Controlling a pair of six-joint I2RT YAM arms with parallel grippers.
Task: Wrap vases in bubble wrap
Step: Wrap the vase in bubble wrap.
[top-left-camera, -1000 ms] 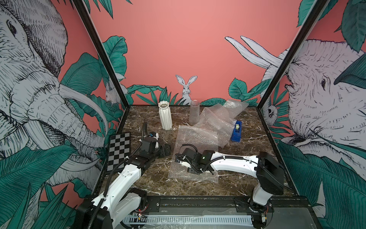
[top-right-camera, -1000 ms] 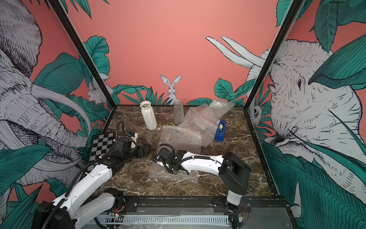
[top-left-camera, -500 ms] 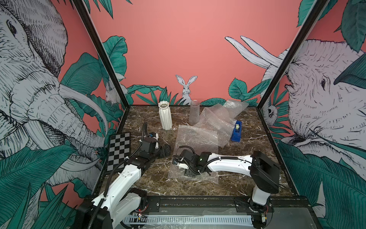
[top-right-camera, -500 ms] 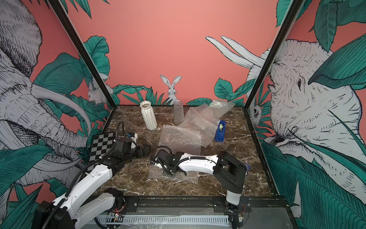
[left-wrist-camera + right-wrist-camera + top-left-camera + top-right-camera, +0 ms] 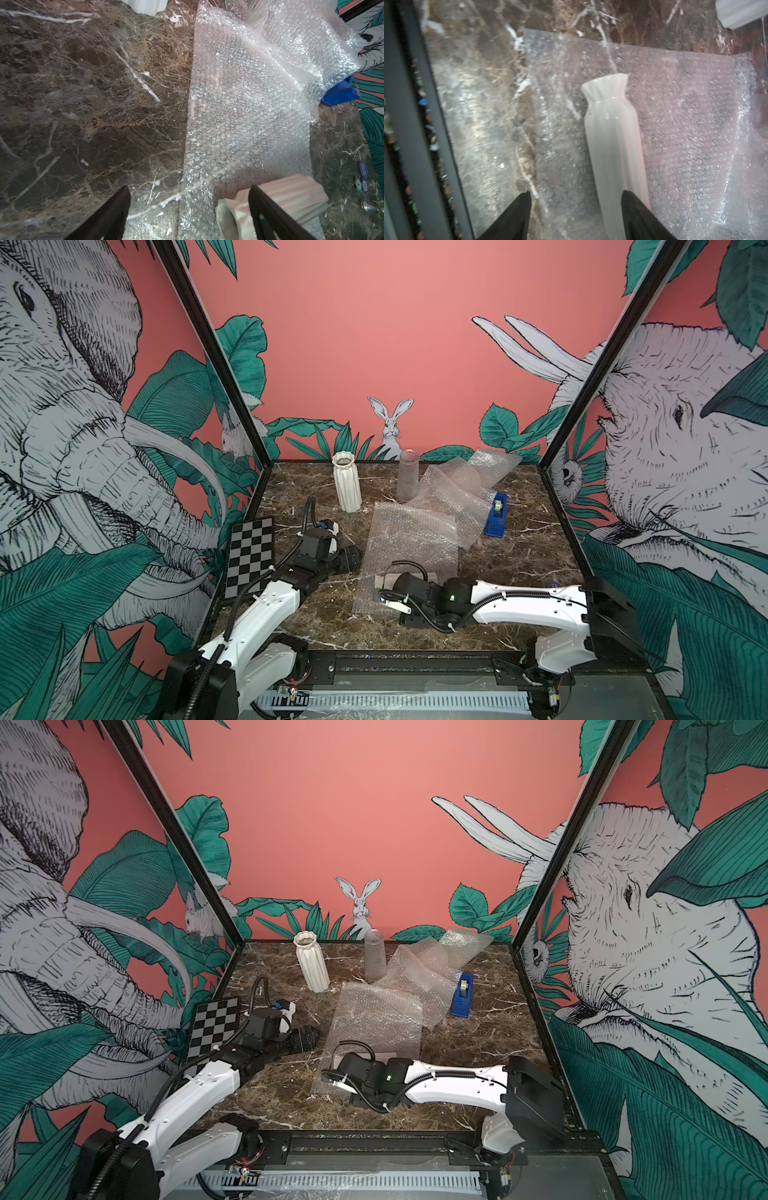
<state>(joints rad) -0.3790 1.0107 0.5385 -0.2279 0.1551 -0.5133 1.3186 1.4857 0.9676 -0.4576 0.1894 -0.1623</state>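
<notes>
A white ribbed vase (image 5: 612,135) lies on its side on a flat sheet of bubble wrap (image 5: 411,535); in both top views my right wrist covers most of it. My right gripper (image 5: 576,197) hangs open over the vase's body, one finger above it and nothing clamped. My left gripper (image 5: 189,199) is open at the sheet's left edge, near the vase's mouth (image 5: 226,222), and reaches in from the left in a top view (image 5: 349,560). A taller white ribbed vase (image 5: 347,481) and a clear glass vase (image 5: 407,475) stand upright at the back.
More bubble wrap sheets (image 5: 465,489) lie crumpled and overlapping at the back right. Beside them stands a blue tape dispenser (image 5: 496,516). A checkerboard card (image 5: 249,556) leans at the left wall. The black frame rail (image 5: 411,124) runs close along the table's near edge.
My right arm has swung and its gripper has moved slightly toward the table's near edge, over the lying vase. The left arm has shifted slightly to the right, toward the sheet.
</notes>
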